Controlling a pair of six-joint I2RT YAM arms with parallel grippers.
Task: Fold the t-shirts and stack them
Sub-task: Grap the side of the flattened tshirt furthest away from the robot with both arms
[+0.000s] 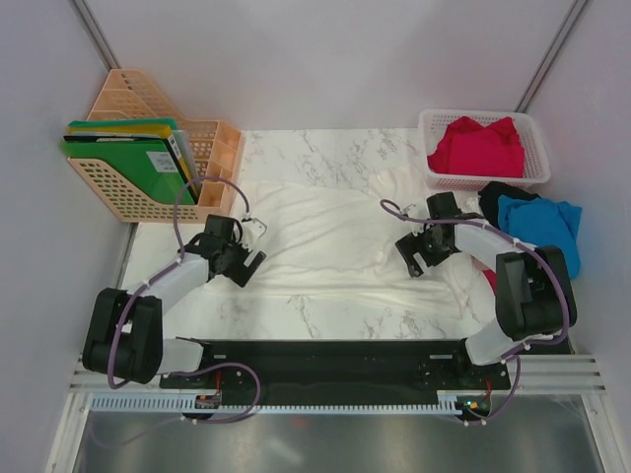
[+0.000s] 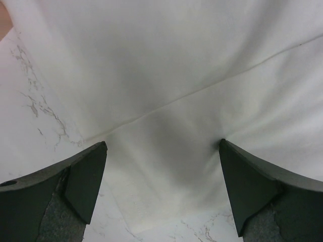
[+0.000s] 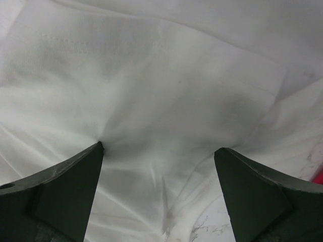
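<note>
A large white t-shirt (image 1: 325,241) lies spread across the middle of the marble table. My left gripper (image 1: 244,258) is down at the shirt's left edge, open, its fingertips (image 2: 96,156) pressing on the cloth (image 2: 166,91) with a fold seam just ahead. My right gripper (image 1: 414,258) is down on the shirt's right side, open too, both fingers (image 3: 93,156) touching wrinkled white cloth (image 3: 166,101). A red t-shirt (image 1: 478,148) sits crumpled in the white basket (image 1: 434,123). A bright blue t-shirt (image 1: 542,225) and a black one (image 1: 501,189) lie heaped at the right.
An orange plastic file rack (image 1: 212,143) with green folders (image 1: 138,163) stands at the back left. The white mesh basket is at the back right. Bare marble table (image 1: 325,315) shows in front of the shirt. Grey walls close in both sides.
</note>
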